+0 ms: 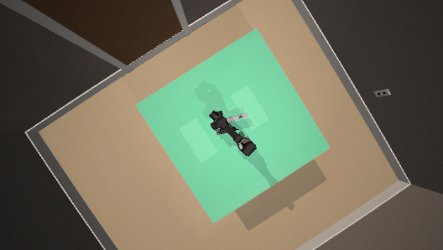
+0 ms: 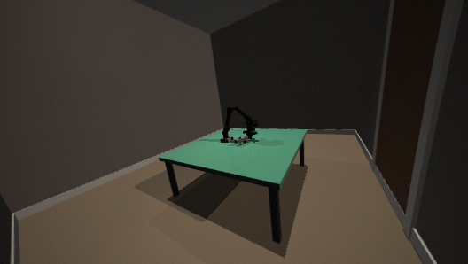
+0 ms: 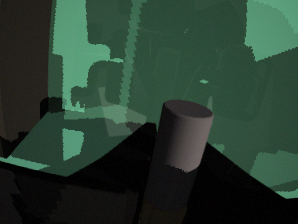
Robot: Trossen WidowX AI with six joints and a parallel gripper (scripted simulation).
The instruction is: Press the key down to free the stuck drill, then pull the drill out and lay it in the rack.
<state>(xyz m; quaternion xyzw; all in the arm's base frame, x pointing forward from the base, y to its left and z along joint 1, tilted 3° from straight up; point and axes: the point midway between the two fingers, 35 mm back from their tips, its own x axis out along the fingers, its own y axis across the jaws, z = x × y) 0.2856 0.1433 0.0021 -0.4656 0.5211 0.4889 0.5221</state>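
Observation:
My gripper (image 3: 165,135) (image 2: 251,135) points down low over the table. Its dark fingers are shut on the sides of an upright round piece (image 3: 184,132), taken to be the drill. That piece has a pale grey top, a shaded middle and a dull yellowish part below; its lower end is hidden in shadow. In the top view the wrist covers the gripper. A long pale bar (image 1: 237,117) with dark marks, perhaps the rack, lies beside the arm. A small pale-brown part (image 1: 220,132) shows at the arm's other side. The key cannot be made out.
The green table (image 1: 260,54) (image 2: 213,159) carries the arm (image 1: 231,133) (image 2: 230,116). In the wrist view, shadows cover much of the table, and a pale see-through patch lies left of the round piece.

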